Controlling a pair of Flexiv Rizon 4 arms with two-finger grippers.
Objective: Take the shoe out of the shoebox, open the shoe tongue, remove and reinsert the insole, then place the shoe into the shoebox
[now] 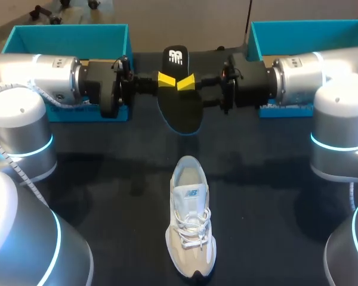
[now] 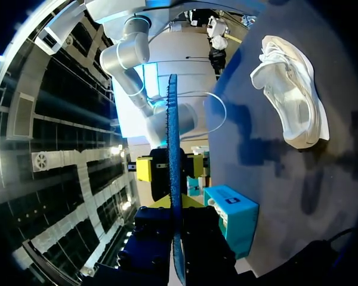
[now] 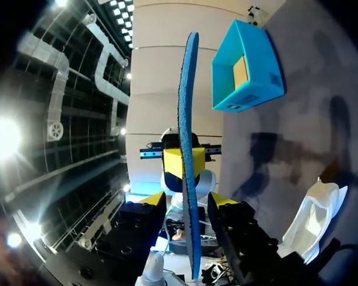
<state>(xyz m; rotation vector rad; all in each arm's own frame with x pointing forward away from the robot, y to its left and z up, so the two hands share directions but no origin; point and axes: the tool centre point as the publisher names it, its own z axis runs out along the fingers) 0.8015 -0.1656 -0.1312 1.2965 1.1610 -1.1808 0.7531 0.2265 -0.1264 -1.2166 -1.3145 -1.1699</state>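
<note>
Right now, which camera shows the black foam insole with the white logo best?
The head view. There the black insole faces the camera, so nearly its whole outline and the white logo show. Both wrist views catch it only edge-on, as a thin blue strip.

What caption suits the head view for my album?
Left fingers pinch the black insole while the white shoe sits unboxed.

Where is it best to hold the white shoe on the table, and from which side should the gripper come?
The shoe stands upright on its sole, opening facing up at the far end; so probably grip the heel collar from above, one finger inside, one behind the heel.
</note>
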